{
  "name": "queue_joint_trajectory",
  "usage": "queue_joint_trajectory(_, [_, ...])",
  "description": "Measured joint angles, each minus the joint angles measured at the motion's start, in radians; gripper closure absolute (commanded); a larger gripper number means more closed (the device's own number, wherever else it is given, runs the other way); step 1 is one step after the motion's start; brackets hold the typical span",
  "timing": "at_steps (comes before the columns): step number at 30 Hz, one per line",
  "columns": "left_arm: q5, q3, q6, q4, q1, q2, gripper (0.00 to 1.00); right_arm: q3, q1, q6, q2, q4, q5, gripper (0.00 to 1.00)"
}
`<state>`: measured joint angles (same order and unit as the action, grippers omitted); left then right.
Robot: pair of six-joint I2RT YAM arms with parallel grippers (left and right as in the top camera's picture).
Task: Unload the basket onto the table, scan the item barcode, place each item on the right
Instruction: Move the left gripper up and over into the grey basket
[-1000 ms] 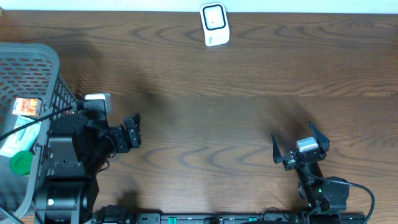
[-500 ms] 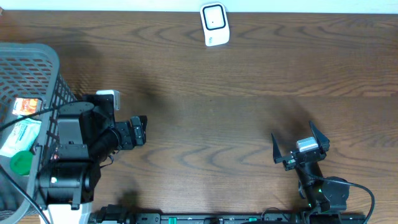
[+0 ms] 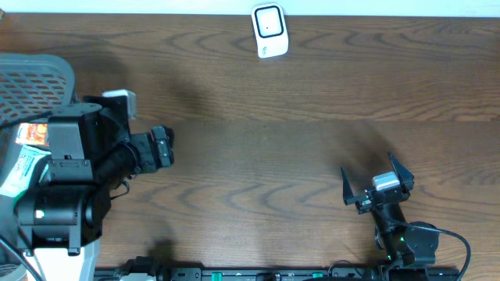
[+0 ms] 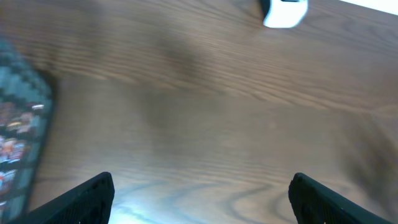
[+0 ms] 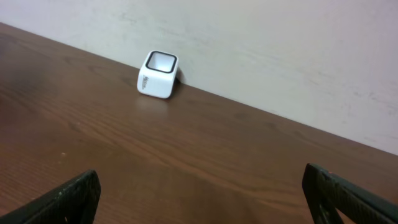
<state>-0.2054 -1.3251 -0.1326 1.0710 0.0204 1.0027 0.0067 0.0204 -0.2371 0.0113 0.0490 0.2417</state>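
Gaping left claw [image 4: 200, 199], gaping right claw [image 5: 202, 186], both empty, scanner [image 5: 158, 74] side lettering unreadable

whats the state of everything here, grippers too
scanner: standing upright, nothing at its window
basket: upright, packs inside
orange pack: lying in the basket, partly hidden
left gripper: open, empty, beside the basket
right gripper: open, empty
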Motion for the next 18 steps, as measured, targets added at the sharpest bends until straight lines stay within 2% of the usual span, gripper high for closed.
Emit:
queue_joint_trajectory(11, [0.307,-0.116,-0.204,0.095,-0.014,0.022,0.09,0.000,0.000,0.000,0.000,0.000,0.000,0.01])
queue_joint_trajectory(18, [0.421,-0.154,-0.307,0.106,-0.187,0.023,0.10,0.000,0.000,0.000,0.000,0.000,0.000,0.01])
